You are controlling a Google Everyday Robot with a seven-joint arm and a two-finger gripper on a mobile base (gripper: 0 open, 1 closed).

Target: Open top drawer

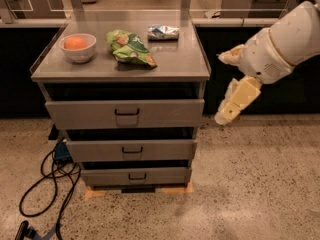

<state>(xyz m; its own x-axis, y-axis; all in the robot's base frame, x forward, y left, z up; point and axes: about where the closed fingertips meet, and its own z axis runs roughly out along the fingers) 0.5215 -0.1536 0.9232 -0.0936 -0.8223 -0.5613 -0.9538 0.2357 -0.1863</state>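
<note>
The top drawer is the widest grey metal front, just under the cabinet top, with a small black bracket handle at its centre. A dark gap shows above the front, and no tray interior is visible. My gripper, with cream fingers on a white arm, hangs in the air to the right of the cabinet at about the top drawer's height. It is open and empty, with the fingertips pointing left and down, and it touches nothing.
On the cabinet top stand a white bowl with an orange, a green snack bag and a blue-white packet. Two smaller drawers sit below. Black cables lie on the floor at left. Dark counters stand behind.
</note>
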